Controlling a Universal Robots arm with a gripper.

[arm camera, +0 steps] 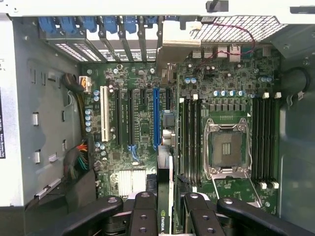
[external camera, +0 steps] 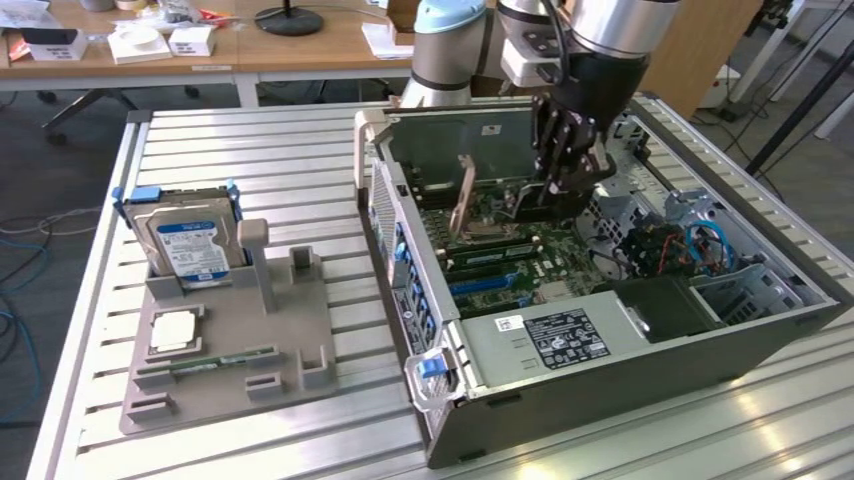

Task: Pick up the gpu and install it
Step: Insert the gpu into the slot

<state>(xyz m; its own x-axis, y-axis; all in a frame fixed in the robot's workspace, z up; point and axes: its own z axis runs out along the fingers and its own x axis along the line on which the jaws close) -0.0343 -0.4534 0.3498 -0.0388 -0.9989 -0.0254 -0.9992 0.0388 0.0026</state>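
The gpu (arm camera: 166, 189) is seen edge-on, running from between my fingers (arm camera: 142, 216) to its silver end bracket (arm camera: 173, 44) at the case's rear slots. It hangs over the motherboard (arm camera: 138, 132), right beside the long blue slot (arm camera: 155, 118); I cannot tell whether it touches the board. My gripper (arm camera: 167, 223) is shut on it. In the exterior view my gripper (external camera: 561, 185) reaches down inside the open computer case (external camera: 400, 240), with the gpu (external camera: 463, 200) upright and extending toward the exterior view's left.
A grey holder tray (external camera: 267, 330) on the slatted table at the exterior view's left carries a hard drive (external camera: 187, 248), a memory stick (external camera: 200, 366) and a small square chip (external camera: 175, 330). Inside the case sit the power supply (external camera: 561, 335), the CPU socket (arm camera: 227, 147) and cables (external camera: 694, 245).
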